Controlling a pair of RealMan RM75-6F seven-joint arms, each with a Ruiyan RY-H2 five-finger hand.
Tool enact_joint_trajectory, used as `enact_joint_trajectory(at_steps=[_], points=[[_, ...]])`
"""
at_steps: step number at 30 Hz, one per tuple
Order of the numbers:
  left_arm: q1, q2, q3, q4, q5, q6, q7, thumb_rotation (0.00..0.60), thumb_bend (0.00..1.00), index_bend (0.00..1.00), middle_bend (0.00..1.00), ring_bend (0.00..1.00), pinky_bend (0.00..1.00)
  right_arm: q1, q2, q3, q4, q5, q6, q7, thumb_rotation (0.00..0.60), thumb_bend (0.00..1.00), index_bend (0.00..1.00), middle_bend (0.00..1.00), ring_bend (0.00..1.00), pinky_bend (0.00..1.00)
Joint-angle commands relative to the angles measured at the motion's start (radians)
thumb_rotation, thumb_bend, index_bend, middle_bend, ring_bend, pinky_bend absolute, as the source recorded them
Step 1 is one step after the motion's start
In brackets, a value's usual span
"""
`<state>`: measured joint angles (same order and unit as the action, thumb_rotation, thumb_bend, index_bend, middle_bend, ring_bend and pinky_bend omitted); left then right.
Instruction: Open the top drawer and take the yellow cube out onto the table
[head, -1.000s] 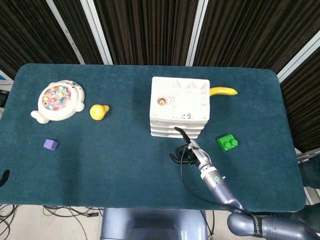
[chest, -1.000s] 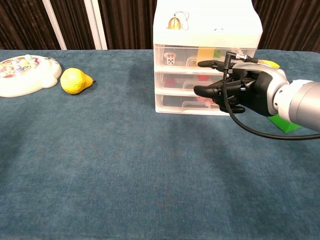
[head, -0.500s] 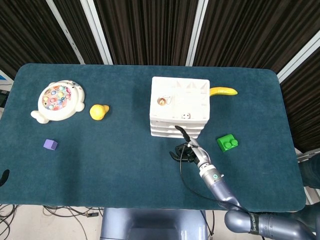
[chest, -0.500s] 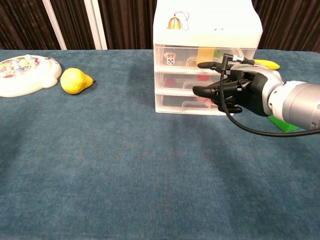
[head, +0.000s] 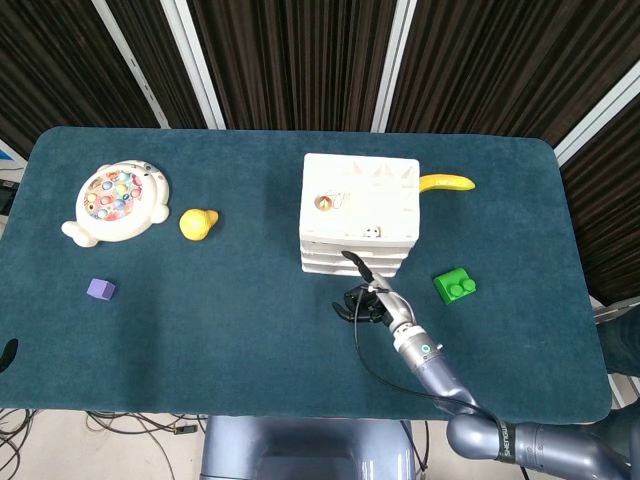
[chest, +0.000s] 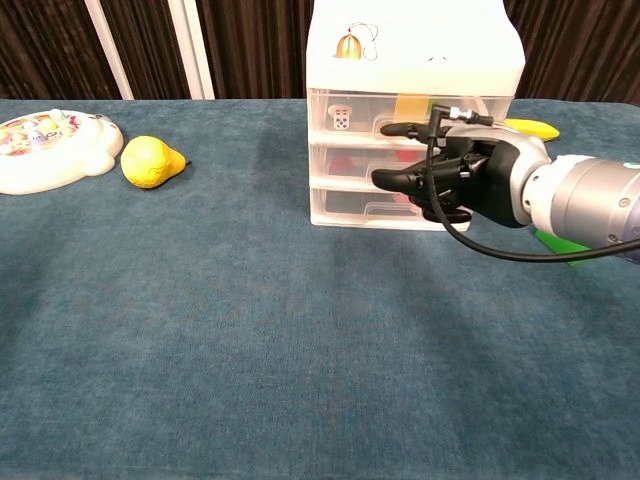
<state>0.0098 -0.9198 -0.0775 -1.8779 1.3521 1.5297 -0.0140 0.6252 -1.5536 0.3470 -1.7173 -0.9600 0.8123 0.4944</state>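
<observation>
Fingers (chest: 400, 130) at top drawer (chest: 370, 112) front

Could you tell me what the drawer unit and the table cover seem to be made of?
Drawer unit: probably plastic, with a glossy white shell and clear fronts that show the contents. Table cover: likely felt or short-pile fabric, teal, matte, with a fuzzy mottled nap.

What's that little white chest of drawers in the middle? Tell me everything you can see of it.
The drawer unit is a white plastic box with three see-through drawers stacked in it, all shut. It stands upright mid-table. Its top carries a small bell. A die and something yellow show through the top drawer; red things show lower down. The right robot hand is in front of the drawers; contact cannot be judged.
</observation>
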Motion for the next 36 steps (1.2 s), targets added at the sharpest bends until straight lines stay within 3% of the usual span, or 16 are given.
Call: enact_joint_trajectory(at_steps=[1,36], points=[[0.000,0.000,0.000,0.000,-0.001,0.000,0.001,0.600,0.30,0.06,0.00,0.00,0.00,0.003,-0.002,0.003,0.003,0.004,-0.007,0.003,0.600,0.41,0.00,0.87,0.89,0.98],[-0.002,-0.006,-0.007,0.000,-0.020,-0.001,0.023,0.600,0.30,0.06,0.00,0.00,0.00,0.039,-0.014,0.044,0.051,0.020,-0.091,0.039,0.600,0.41,0.00,0.87,0.89,0.98]])
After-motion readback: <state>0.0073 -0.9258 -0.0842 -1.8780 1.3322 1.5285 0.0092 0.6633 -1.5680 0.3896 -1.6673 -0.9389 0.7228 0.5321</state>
